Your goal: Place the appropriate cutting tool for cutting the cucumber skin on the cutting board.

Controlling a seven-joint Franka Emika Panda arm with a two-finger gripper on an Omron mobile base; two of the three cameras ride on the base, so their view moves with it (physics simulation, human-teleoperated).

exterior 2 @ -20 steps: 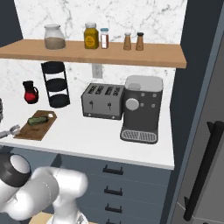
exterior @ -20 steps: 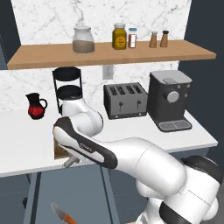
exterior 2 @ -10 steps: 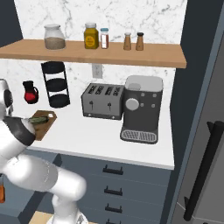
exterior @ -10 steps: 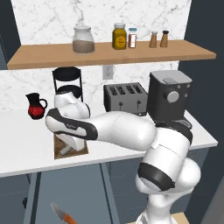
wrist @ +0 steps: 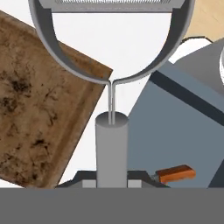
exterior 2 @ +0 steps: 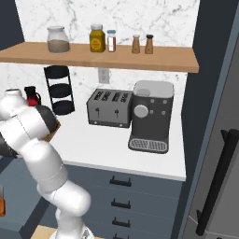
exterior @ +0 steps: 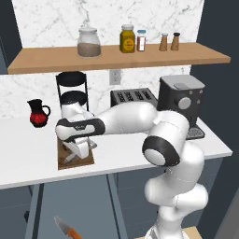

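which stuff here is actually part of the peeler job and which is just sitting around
Part of the job:
- peeler, clamped in the gripper
- cutting board, under the peeler's head

Just lying about:
- orange-handled knife on the floor
- toaster
- coffee machine
- red jug
- black tiered rack
- jars and shakers on the shelf

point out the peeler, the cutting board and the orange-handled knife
peeler [wrist: 111,144]: hand view, on its grey handle
cutting board [wrist: 35,118]: hand view, on the bare mottled brown top
orange-handled knife [exterior: 73,231]: left base view, on the orange handle, down on the floor
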